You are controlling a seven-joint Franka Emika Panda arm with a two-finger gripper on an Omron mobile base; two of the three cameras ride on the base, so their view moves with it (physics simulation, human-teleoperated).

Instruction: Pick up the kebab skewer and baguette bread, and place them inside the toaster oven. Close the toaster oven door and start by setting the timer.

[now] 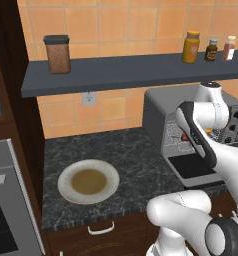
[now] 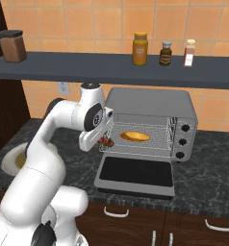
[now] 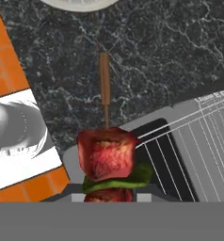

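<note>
Kebab skewer (image 3: 107, 155), a thin brown stick strung with red-brown chunks and a green piece, sits clamped in the closed two-finger gripper (image 2: 103, 141) at the left front corner of the grey metal toaster oven (image 2: 150, 103). White arm (image 2: 63, 117) arches up from the base, elbow high, wrist bent towards the wire rack (image 2: 155, 139), where the golden-orange baguette bread (image 2: 134, 136) lies. Dark glass toaster oven door (image 2: 135, 173) lies folded down on the counter.

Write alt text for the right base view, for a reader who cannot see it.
A white robot arm holds its gripper, shut on a kebab skewer, at the left edge of an open toaster oven whose wire rack carries a baguette bread. The toaster oven door lies folded down on the dark counter, below a shelf of jars.
</note>
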